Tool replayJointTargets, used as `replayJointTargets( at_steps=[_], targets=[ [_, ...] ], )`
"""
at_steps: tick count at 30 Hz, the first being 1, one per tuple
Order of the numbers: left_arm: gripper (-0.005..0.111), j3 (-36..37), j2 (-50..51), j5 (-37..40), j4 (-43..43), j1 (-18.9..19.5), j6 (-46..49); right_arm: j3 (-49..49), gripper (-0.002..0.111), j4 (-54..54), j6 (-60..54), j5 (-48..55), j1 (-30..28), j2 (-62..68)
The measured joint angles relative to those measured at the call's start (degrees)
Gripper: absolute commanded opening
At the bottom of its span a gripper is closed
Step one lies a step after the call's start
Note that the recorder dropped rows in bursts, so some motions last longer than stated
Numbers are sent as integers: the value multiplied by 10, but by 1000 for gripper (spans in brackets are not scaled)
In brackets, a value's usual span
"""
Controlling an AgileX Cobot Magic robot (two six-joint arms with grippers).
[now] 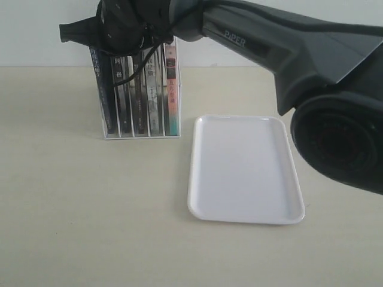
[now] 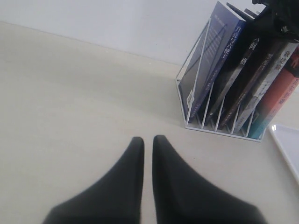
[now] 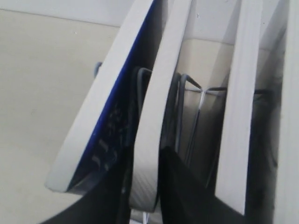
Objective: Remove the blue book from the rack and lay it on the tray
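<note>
The white wire rack (image 1: pixel 141 135) holds several upright books; the blue book (image 1: pixel 102 89) stands in its leftmost slot, leaning outward. My right arm reaches across from the right, its wrist (image 1: pixel 122 27) right above the book tops. In the right wrist view my right gripper (image 3: pixel 147 156) straddles the white page block of the second book (image 3: pixel 154 93). The blue book (image 3: pixel 117 126) lies just outside one finger (image 3: pixel 110 198). Over bare table, left of the rack (image 2: pixel 224 128), my left gripper (image 2: pixel 147 139) is shut and empty. The white tray (image 1: pixel 242 170) lies empty to the right.
A pale wall rises behind the rack. Black-spined books (image 2: pixel 243 70) and a pink-and-teal-spined book (image 2: pixel 280 93) fill the other slots. The tray's corner (image 2: pixel 287 144) shows beside the rack in the left wrist view. Bare beige table (image 1: pixel 90 209) spreads in front.
</note>
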Motion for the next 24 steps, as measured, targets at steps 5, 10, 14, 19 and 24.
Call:
replayJointTargets(
  at_steps=[5,10,14,19,24],
  targets=[
    [6,0,0,0,0,0,0,0,0,-1,-18,5,0,-2],
    [6,0,0,0,0,0,0,2,0,5,-24,21,0,-27],
    [6,0,0,0,0,0,0,3,0,1,-28,24,0,-57],
    [6,0,0,0,0,0,0,3,0,-7,-32,23,0,-73],
    [6,0,0,0,0,0,0,3,0,-7,-33,23,0,-73]
  ],
)
